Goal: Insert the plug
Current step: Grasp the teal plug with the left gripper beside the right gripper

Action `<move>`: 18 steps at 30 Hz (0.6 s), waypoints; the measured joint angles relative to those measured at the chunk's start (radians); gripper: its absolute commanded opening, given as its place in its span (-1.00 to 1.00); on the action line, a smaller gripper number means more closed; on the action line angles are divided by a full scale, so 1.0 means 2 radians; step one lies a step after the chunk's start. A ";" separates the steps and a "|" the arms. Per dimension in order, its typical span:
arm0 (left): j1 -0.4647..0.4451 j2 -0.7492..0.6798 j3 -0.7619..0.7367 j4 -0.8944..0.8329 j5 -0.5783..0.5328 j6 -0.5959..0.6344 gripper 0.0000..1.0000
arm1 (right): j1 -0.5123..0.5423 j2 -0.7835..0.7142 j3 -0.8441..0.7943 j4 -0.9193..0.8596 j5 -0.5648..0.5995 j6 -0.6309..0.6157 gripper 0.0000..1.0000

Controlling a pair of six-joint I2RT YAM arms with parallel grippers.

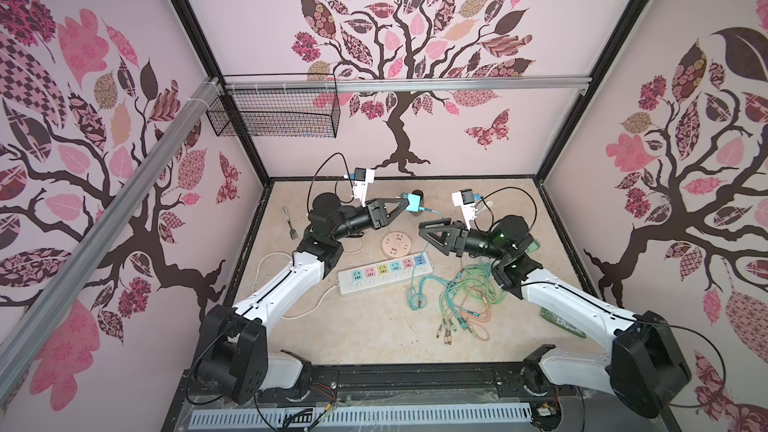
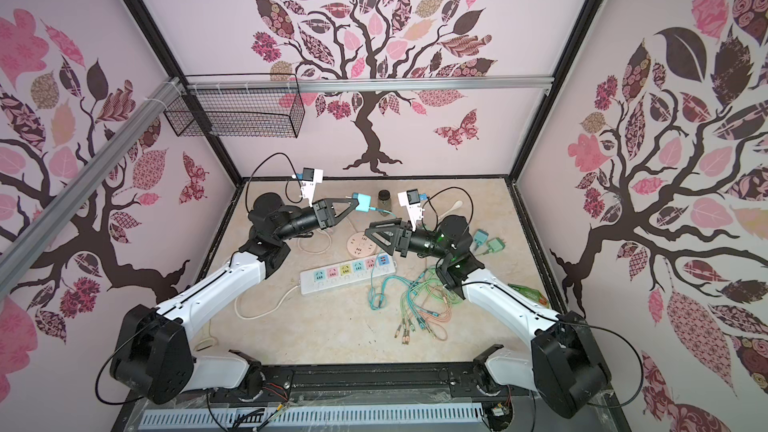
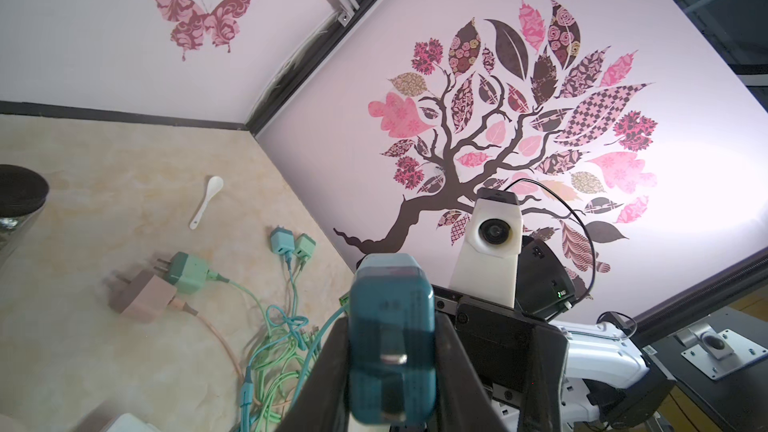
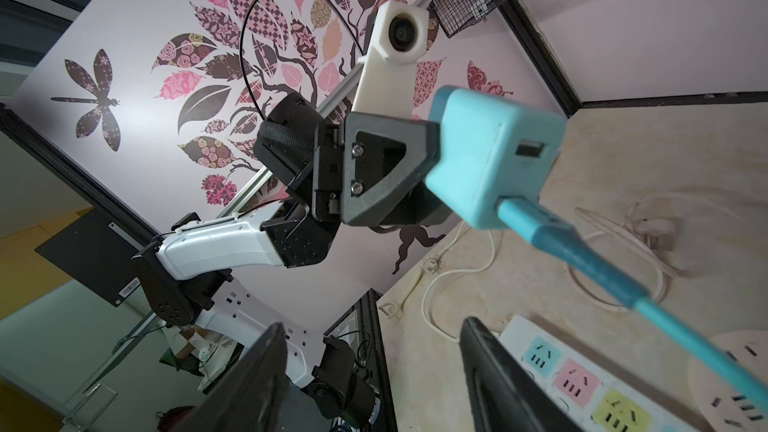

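A cyan plug (image 1: 413, 202) (image 2: 360, 202) hangs in the air above the back of the table, and my left gripper (image 1: 405, 201) (image 3: 392, 351) is shut on it. A teal cable (image 1: 434, 213) (image 4: 582, 255) sits in the lower of its two ports and runs down to the table. My right gripper (image 1: 422, 231) (image 4: 372, 324) is open and empty, just below and to the right of the plug, beside the cable. The white power strip (image 1: 384, 274) (image 4: 582, 384) with coloured sockets lies below both grippers. A round socket board (image 1: 397, 243) lies behind it.
A tangle of green and teal cables (image 1: 457, 297) lies right of the strip. Spare chargers (image 3: 187, 274) and a white spoon (image 3: 206, 201) lie at the back right. A dark jar (image 2: 384, 199) stands behind the plug. A fork (image 1: 289, 222) lies at the left.
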 measured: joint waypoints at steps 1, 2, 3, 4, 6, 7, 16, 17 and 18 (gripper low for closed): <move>-0.007 -0.002 -0.001 0.005 -0.005 0.000 -1.00 | 0.000 0.001 -0.001 0.013 0.003 0.007 0.33; -0.015 -0.003 -0.002 0.012 -0.010 -0.001 -1.00 | 0.000 0.002 -0.001 0.026 0.007 0.014 0.30; -0.023 -0.004 -0.002 0.021 -0.013 -0.002 -1.00 | 0.000 0.002 -0.001 0.037 0.011 0.020 0.28; -0.028 -0.005 -0.003 0.027 -0.017 -0.003 -1.00 | 0.000 0.002 -0.001 0.047 0.016 0.025 0.27; -0.033 -0.006 -0.008 0.051 -0.026 -0.010 -1.00 | 0.000 0.003 -0.001 0.068 0.026 0.037 0.25; -0.033 -0.006 -0.011 0.060 -0.029 -0.015 -1.00 | 0.000 0.004 -0.002 0.076 0.030 0.043 0.24; -0.041 -0.006 -0.047 0.159 -0.053 -0.054 -1.00 | 0.000 0.016 -0.012 0.122 0.069 0.079 0.07; -0.043 -0.005 -0.049 0.169 -0.054 -0.058 -1.00 | 0.000 0.016 -0.012 0.124 0.074 0.080 0.05; -0.047 -0.005 -0.049 0.177 -0.055 -0.060 -1.00 | 0.000 0.016 -0.012 0.126 0.078 0.080 0.03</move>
